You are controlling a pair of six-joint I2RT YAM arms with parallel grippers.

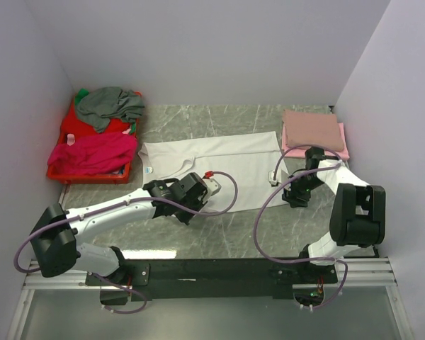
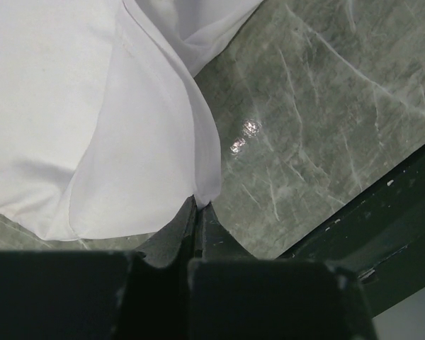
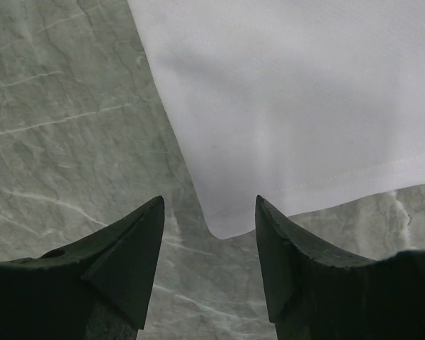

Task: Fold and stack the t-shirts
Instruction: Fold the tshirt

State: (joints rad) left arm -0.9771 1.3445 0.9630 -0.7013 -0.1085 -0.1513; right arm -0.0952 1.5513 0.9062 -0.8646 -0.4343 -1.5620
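Firmly shut, the left hand (image 2: 197,205) pinches the edge of the white tee (image 2: 92,106). The right hand (image 3: 209,212) stands wide, the tee's corner between its tips on the tabletop (image 3: 71,127). Far left of the left hand, the basket (image 1: 54,173) holds a grey tee (image 1: 110,105) and a magenta tee (image 1: 92,152).

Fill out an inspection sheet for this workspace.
Surface: glossy grey-green marble table.
Job's things: white tee spread mid-table; folded pink stack far right; grey tee and magenta tee in the basket.
Clutter: the basket, red, far left.
Grippers: left gripper shut on the white tee's edge; right gripper open, a tee corner between its fingers.
Cables: purple cables loop over tee and table.
Surroundings: plain pale walls, three sides.
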